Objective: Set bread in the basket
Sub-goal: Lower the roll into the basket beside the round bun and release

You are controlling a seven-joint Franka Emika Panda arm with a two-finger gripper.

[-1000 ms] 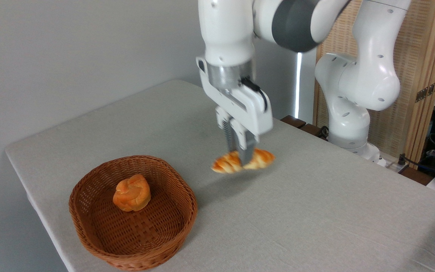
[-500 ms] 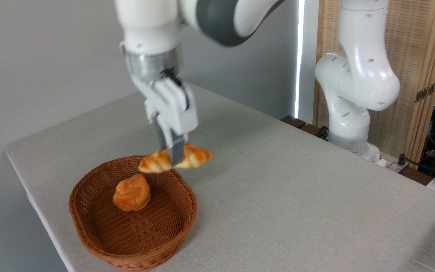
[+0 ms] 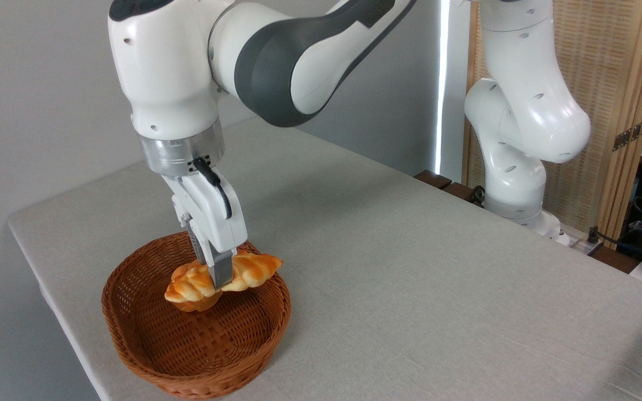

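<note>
Gripper (image 3: 219, 280): clamped mid-loaf on the bread (image 3: 254, 269), for balance.
Bread: hung level over the basket (image 3: 131, 334), above its rim.
Bun (image 3: 195, 303): lay beneath, crowding the drop.

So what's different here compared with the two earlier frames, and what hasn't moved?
The gripper, shut on the bread, has carried it leftward across the table and slightly higher, from open table surface to above the inside of the basket, in front of the round bun. The loaf has not been let go. The basket and the bun stayed where they were.
</note>
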